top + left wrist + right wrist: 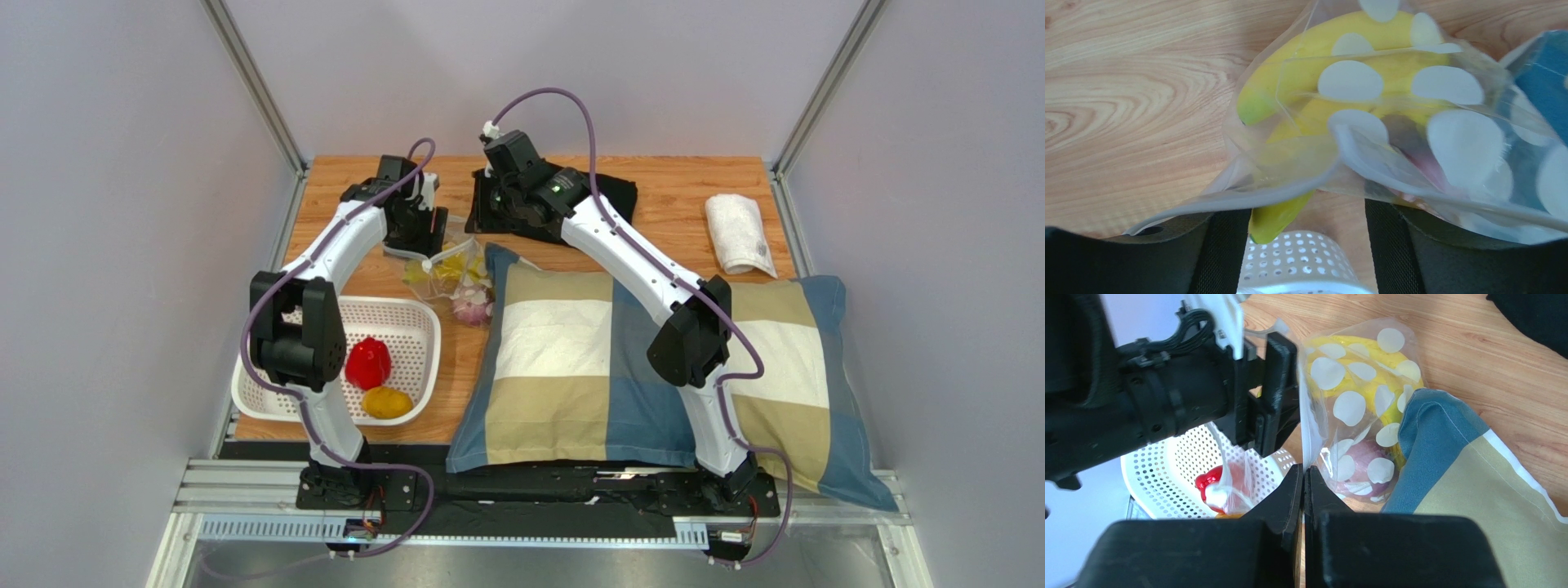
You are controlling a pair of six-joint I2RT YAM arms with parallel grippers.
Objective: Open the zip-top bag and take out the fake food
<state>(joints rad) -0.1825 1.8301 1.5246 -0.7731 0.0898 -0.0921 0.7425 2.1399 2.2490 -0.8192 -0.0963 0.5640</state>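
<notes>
The zip-top bag (451, 272) (1358, 398), clear with whitish spots, lies on the wood between the basket and the pillow. Its mouth (1290, 184) gapes toward my left gripper (1306, 211). That gripper is open, and the bag's lip drapes over its fingers (1223, 251). A yellow banana bunch (1303, 55) sits inside, one tip poking out between the fingers. A purplish-pink onion (1364, 462) is also inside. My right gripper (1304, 471) is shut on the bag's clear edge. The red pepper (368, 364) and an orange-yellow fruit (386, 402) lie in the basket.
The white perforated basket (411, 321) stands at the near left, close under the left gripper. A large checked pillow (577, 355) touches the bag's right side. A folded black cloth (601, 196) lies at the back under the right wrist, and a rolled white towel (740, 233) at the far right.
</notes>
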